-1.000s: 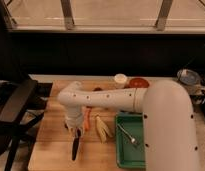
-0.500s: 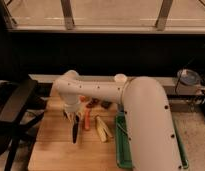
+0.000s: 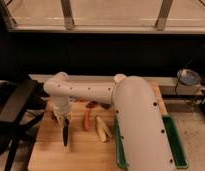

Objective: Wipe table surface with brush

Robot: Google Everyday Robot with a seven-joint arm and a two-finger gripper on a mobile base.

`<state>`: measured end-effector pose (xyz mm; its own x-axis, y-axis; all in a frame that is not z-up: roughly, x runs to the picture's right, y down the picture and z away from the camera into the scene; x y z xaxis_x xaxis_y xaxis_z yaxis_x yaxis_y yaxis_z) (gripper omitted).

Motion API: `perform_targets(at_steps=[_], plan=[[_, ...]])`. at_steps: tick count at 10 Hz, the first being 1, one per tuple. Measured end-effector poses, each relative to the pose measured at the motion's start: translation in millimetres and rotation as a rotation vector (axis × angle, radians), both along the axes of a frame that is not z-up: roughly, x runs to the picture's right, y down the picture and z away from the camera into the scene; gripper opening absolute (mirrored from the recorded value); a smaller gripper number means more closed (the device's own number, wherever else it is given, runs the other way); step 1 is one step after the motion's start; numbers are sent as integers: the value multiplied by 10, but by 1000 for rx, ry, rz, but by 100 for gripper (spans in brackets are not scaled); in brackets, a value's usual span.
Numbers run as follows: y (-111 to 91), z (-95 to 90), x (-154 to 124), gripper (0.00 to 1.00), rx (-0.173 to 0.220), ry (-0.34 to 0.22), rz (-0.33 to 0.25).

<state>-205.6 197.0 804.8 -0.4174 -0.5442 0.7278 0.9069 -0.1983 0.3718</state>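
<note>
Change: since the earlier frames the arm has been swung leftward and further from the near edge, and the brush has been carried with it toward the left side of the table surface.
Brush: the brush (image 3: 65, 133) is held upright, head down, near the left edge of the table surface (image 3: 81, 155); whether the bristles are touching the wood cannot be told.
Gripper: the gripper (image 3: 61, 117) is placed just above the brush, its fingers pinched on the handle's top.
Neighbours: an orange curved piece (image 3: 87, 120) and a pale yellow piece (image 3: 102, 129) are lying just right of the brush, toward the middle.
Tray: a green tray (image 3: 177, 145) is set along the right edge, largely hidden by the arm.
Arm pose: the forearm is stretched horizontally from right to left across the far part of the top, with the wrist turned straight down.
Risk: a rightward stroke would probably knock the orange piece; too little downward pressure would let the bristles skim without wiping.
</note>
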Motion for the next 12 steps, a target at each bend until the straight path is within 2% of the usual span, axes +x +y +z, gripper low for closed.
perform_targets(at_steps=[1,3,5,6,7,9,12], plan=[[197,-153,1,0,-28,-6,15],[487,-369,79,0,-70,16,39],[644,-487,274,0,-84,65,67],[661,-503,355,0,-81,85,75],[646,-493,420,0,-73,102,81],[477,-344,529,0,-51,129,85],[8,8,551,0,0,131,91]])
